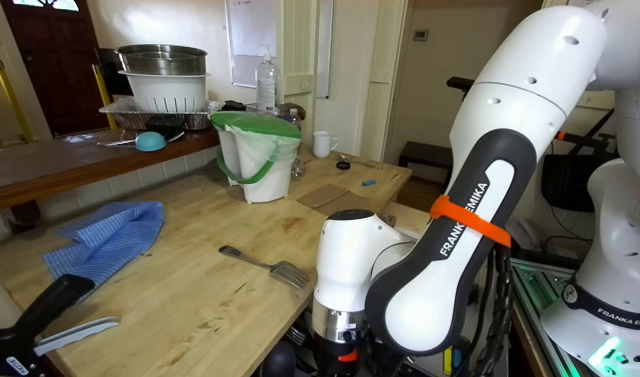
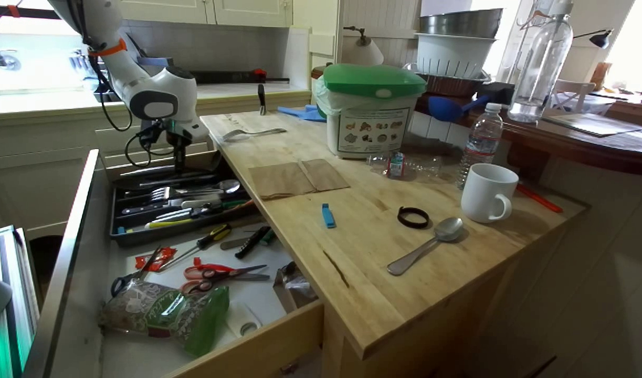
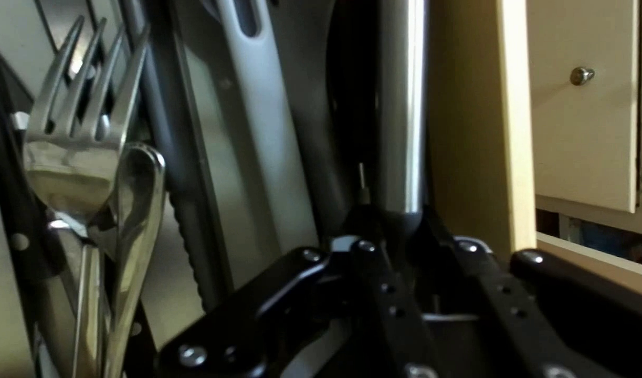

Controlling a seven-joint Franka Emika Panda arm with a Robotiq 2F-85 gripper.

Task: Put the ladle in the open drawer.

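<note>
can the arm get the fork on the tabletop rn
Probably not: its gripper is down in the open drawer, below the tabletop where the fork lies, and looks closed on what may be the ladle.

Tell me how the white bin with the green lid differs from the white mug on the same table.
Size: the bin is far larger than the mug.
Top: the bin is covered by a green lid; the mug has none.
Surface: the bin carries a printed label; the mug looks plain in both exterior views.
Shared: both have white bodies and stand upright on the wooden tabletop.
</note>
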